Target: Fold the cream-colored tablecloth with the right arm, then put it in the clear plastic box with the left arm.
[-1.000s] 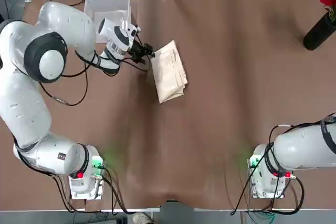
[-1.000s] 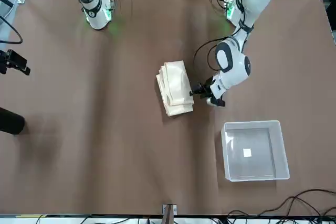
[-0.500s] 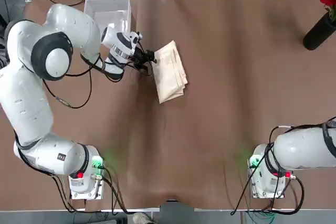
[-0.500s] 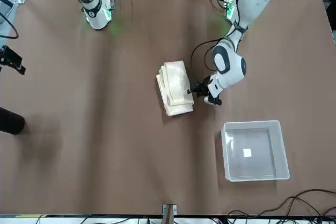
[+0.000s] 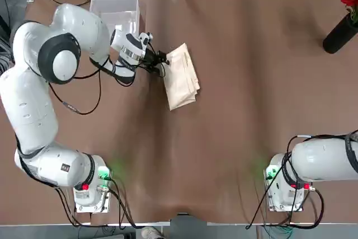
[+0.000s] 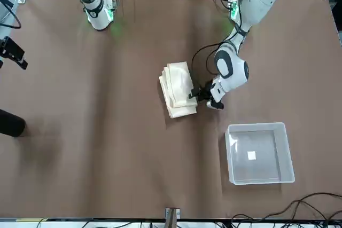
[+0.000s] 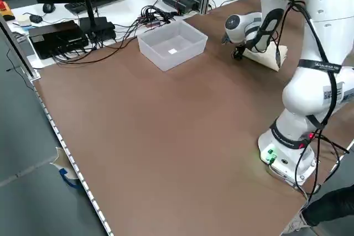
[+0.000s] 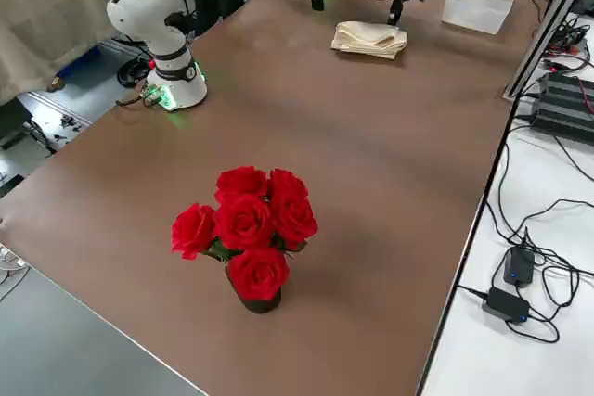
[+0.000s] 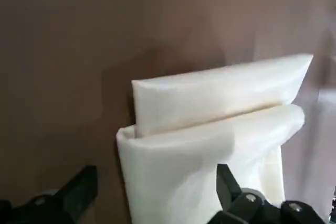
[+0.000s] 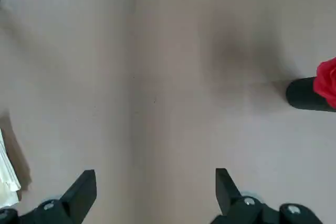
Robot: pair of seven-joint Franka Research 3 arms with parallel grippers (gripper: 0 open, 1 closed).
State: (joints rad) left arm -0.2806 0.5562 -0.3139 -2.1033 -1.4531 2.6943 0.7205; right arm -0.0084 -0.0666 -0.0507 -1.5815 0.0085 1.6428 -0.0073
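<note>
Near the table's (image 5: 235,110) far left corner sits the clear plastic box (image 5: 115,10), with nothing in it. Just beside it toward the middle, the left arm (image 5: 33,99) bends low over the table, its hand (image 5: 161,59) spread wide with the black fingers (image 9: 79,190) at the left edge of the cream-colored tablecloth (image 5: 181,76), not closed on it. The tablecloth lies folded in layers, flat on the table, left of centre toward the far edge. The right arm (image 5: 324,160) is drawn back at the near right corner, its hand (image 10: 155,192) wide and holding nothing. A vase of red roses (image 8: 246,234) stands at the far right corner.
</note>
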